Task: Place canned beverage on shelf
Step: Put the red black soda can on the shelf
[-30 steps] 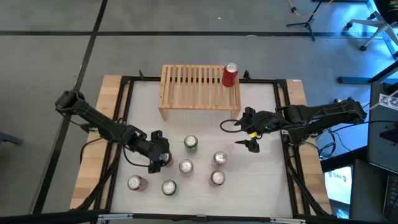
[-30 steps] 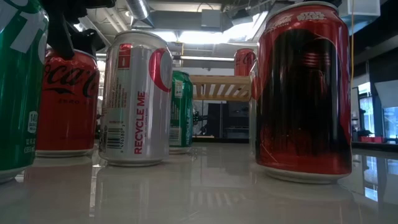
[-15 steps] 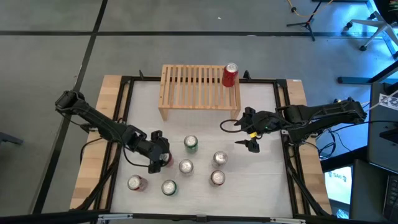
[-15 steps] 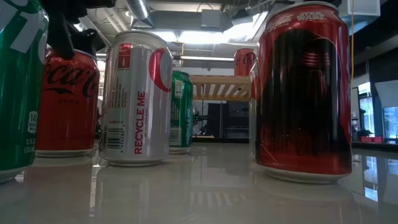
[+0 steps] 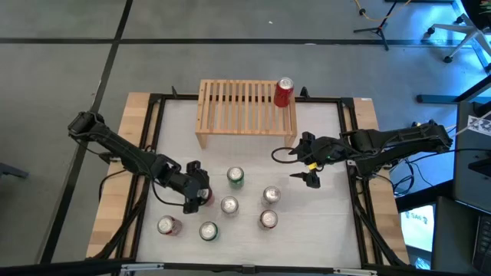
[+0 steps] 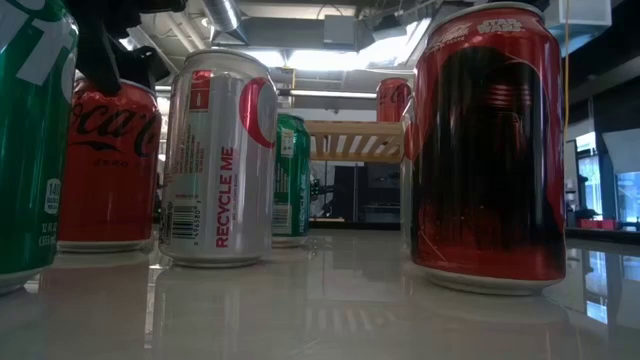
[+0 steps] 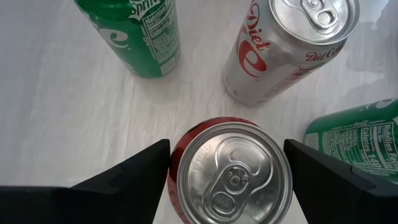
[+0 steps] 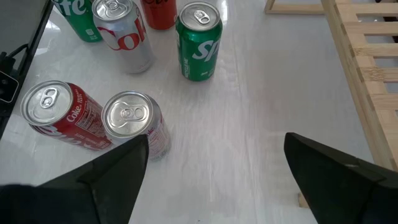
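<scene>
nearest the front edge of the white table (image 5: 253, 153) stand a red-and-silver can (image 5: 166, 225) and a green can (image 5: 208, 231), with a silver-topped can (image 5: 268, 219) off to their right. just behind them the left gripper (image 5: 195, 196) sits low over a red cola can (image 7: 230, 171), its dark fingers (image 7: 134, 174) closed against either side of the can with no gap showing, gripping it. a diet cola can (image 5: 229, 205) stands just beside it, a green sprite can (image 5: 235, 178) a little farther back, and another silver can (image 5: 271, 195) to the right. the right gripper (image 5: 308, 178) hangs over bare table right of the cluster, fingers wide apart and empty. at the far edge stands the shelf (image 5: 238, 107), pale wood with parallel slats and short legs; one red can (image 5: 284, 92) stands upright on its right end. beyond lie grey floor and a tripod stand (image 5: 376, 23)
</scene>
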{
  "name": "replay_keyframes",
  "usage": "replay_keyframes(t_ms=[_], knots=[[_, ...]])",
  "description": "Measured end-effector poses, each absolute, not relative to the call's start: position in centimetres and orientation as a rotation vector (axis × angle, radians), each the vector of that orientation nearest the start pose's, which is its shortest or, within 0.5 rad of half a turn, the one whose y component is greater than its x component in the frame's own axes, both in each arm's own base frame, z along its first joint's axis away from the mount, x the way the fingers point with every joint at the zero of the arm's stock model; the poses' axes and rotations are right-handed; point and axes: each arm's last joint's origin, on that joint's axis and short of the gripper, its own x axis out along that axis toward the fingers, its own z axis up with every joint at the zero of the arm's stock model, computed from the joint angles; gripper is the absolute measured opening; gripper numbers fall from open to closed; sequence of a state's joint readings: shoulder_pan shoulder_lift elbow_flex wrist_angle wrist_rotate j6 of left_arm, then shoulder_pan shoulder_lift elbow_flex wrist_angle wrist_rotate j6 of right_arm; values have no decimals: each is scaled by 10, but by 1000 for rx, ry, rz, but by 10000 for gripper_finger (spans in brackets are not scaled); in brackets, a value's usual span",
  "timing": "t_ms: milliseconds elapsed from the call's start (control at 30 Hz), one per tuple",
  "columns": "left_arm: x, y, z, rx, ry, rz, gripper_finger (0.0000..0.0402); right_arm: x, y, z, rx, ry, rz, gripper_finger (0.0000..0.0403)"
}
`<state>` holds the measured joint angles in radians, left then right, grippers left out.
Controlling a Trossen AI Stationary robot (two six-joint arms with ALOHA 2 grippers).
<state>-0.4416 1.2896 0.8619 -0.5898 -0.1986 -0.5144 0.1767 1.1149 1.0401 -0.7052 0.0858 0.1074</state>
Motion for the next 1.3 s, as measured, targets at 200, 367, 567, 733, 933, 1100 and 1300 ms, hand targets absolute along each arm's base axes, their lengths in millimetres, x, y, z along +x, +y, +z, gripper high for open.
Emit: replay_keyframes(t_ms=[200,367,567,733,933,1100,1300], knots=[[224,-100,228,-158,992,32,296,218,36,314,0,777,45,370],[224,-100,228,-171,1001,12,296,218,36,314,0,777,45,370],[224,-101,228,-179,1007,1,296,218,36,314,0,777,44,370],[223,-101,228,-208,1015,-1,296,218,36,314,0,777,45,370],[223,-101,228,-181,1015,-19,296,218,36,314,0,777,44,370],[223,-101,228,-185,1015,-16,296,218,36,314,0,777,45,370],[223,-102,228,-181,1015,-18,296,218,36,314,0,777,45,370]])
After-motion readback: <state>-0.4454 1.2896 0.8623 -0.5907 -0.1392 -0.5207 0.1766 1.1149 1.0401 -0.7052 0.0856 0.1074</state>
